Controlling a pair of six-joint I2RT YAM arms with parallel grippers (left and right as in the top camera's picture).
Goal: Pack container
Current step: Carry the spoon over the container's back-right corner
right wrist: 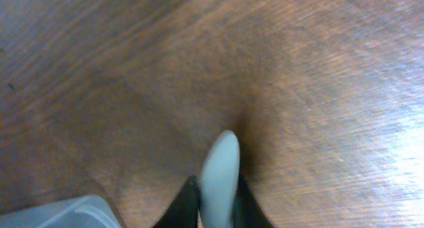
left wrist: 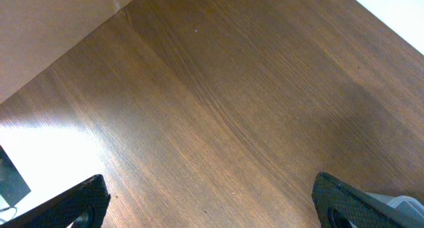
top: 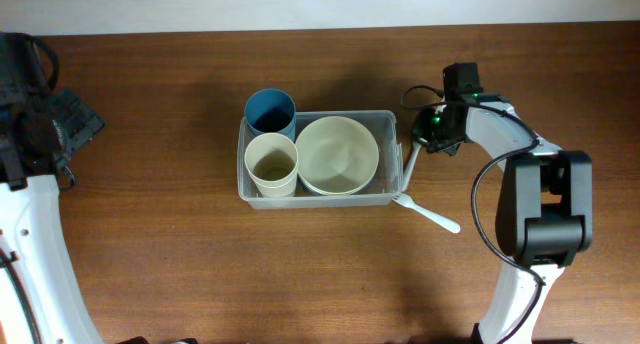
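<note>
You are working over a wooden table (top: 150,234), and the clear container (top: 318,202) sits at its middle. A cream bowl (top: 337,155) fills the container's right part. In the left part a cream cup (top: 271,165) stands upright, with a blue cup (top: 270,112) at the far corner behind it. A white fork (top: 428,214) lies on the table just off the container's near right corner. Your right gripper (right wrist: 218,205) is just beside the container's right wall, its fingers pinched narrowly on the pale handle of a white utensil (top: 409,162). The utensil's lower end reaches down along that wall. Your left gripper (left wrist: 212,201) hangs at the far left of the table, well apart from the container, its fingers spread wide over bare wood and holding nothing.
</note>
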